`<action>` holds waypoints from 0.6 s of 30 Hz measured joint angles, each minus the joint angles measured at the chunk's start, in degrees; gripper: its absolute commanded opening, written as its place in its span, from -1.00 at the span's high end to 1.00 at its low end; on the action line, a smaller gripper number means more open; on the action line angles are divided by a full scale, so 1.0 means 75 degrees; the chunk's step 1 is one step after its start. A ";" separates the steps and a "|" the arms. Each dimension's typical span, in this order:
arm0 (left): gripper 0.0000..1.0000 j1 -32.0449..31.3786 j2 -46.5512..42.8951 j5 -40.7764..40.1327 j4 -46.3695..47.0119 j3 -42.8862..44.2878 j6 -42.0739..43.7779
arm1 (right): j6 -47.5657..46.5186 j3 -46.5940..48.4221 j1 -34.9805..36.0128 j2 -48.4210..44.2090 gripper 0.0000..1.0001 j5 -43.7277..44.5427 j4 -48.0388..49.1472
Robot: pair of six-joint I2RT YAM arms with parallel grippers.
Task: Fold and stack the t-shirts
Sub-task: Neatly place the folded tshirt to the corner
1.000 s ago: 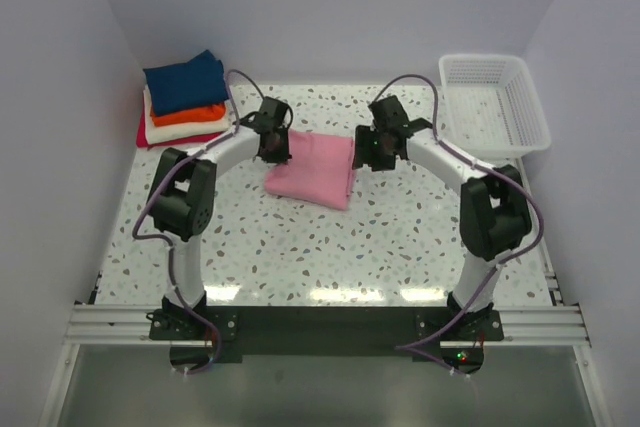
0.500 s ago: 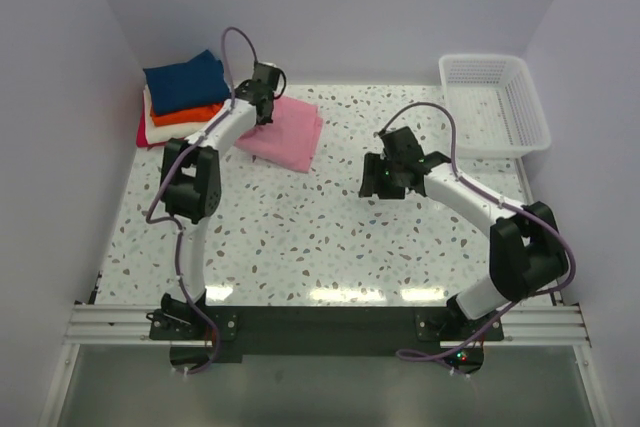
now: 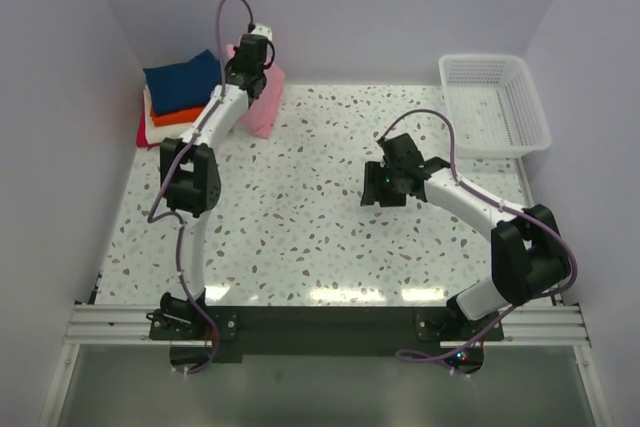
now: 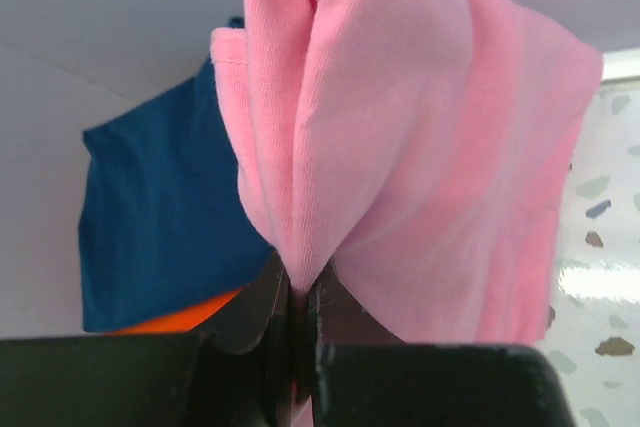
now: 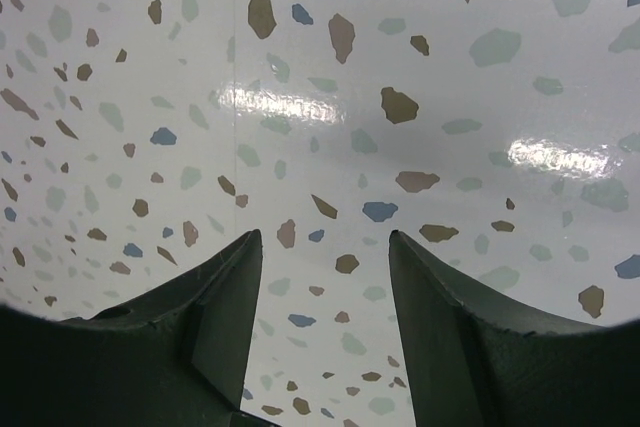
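Since the picture of half a second ago, the left arm has carried the light pink folded cotton t-shirt (image 3: 264,99) away from the table middle toward the far left corner. The right arm has almost not moved.

Nearest is the right gripper (image 3: 386,185), over the middle of the speckled white terrazzo table (image 3: 300,237). In the right wrist view its two dark fingers (image 5: 218,292) stand well apart, with only bare table between them. It holds nothing. Probably it waits there so that it does not block the other arm.

Farther and to the left, the left gripper (image 4: 300,292) is raised high. Its jaws are pressed together on a bunched fold of the pink shirt (image 4: 400,147). The cloth hangs from this pinch just to the right of the stack, so its long axis seems to run nearly up and down, the free end pointing to the table. Whether that end touches the table, the pictures do not tell.

Just beside it on the left lies the stack, with the navy blue folded t-shirt (image 3: 185,80) on top. Under it are the orange folded t-shirt (image 3: 190,114), the cream-white folded t-shirt (image 3: 163,130) and the red folded t-shirt (image 3: 150,139) at the bottom. The shirt is likely held high so that it can pass over the navy one and be laid flat on top.

At the far right stands the white plastic mesh basket (image 3: 532,107).
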 measured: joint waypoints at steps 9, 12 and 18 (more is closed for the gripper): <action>1.00 0.0463 0.0420 0.0565 0.0163 0.1373 0.0335 | -0.0003 0.0312 0.0207 0.0213 -0.10 0.0006 -0.0210; 1.00 0.0635 0.0434 0.0807 0.0157 0.1434 0.0326 | -0.0003 0.0437 0.0262 0.0271 -0.09 0.0020 -0.0254; 1.00 0.0828 0.0434 0.1209 0.0146 0.1594 0.0256 | 0.0000 0.0702 0.0364 0.0341 -0.07 0.0146 -0.0353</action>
